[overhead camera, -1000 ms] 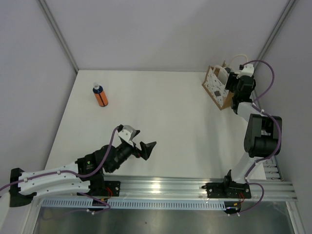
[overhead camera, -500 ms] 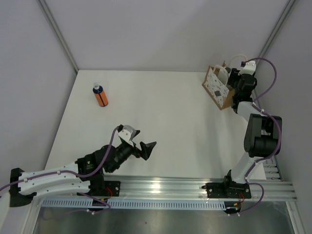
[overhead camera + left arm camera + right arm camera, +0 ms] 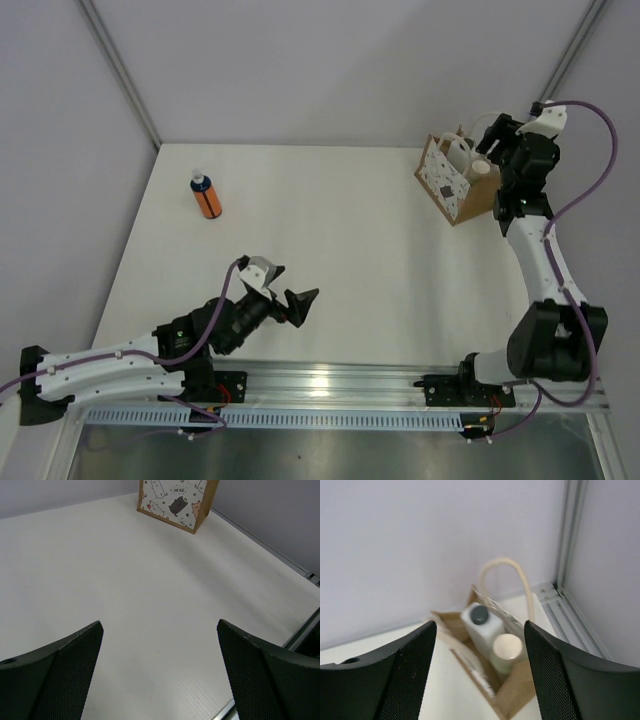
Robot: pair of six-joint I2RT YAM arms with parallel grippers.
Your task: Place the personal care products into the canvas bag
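The canvas bag [image 3: 452,180] stands at the table's far right; it also shows in the left wrist view [image 3: 176,502] and the right wrist view [image 3: 530,692]. Inside it stand the cream cylindrical bottle [image 3: 507,650] and a white bottle with a dark cap [image 3: 481,622]. The orange bottle [image 3: 206,196] stands upright at the far left. My right gripper [image 3: 480,675] is open and empty, raised above the bag. My left gripper [image 3: 300,303] is open and empty, held well above the near middle of the table.
Grey walls close in the table on the left, back and right. A metal rail [image 3: 400,385] runs along the near edge. A wall corner post [image 3: 570,535] stands right behind the bag.
My right gripper has risen up and back from the bag's mouth, leaving the cream bottle inside. The left arm has barely moved.
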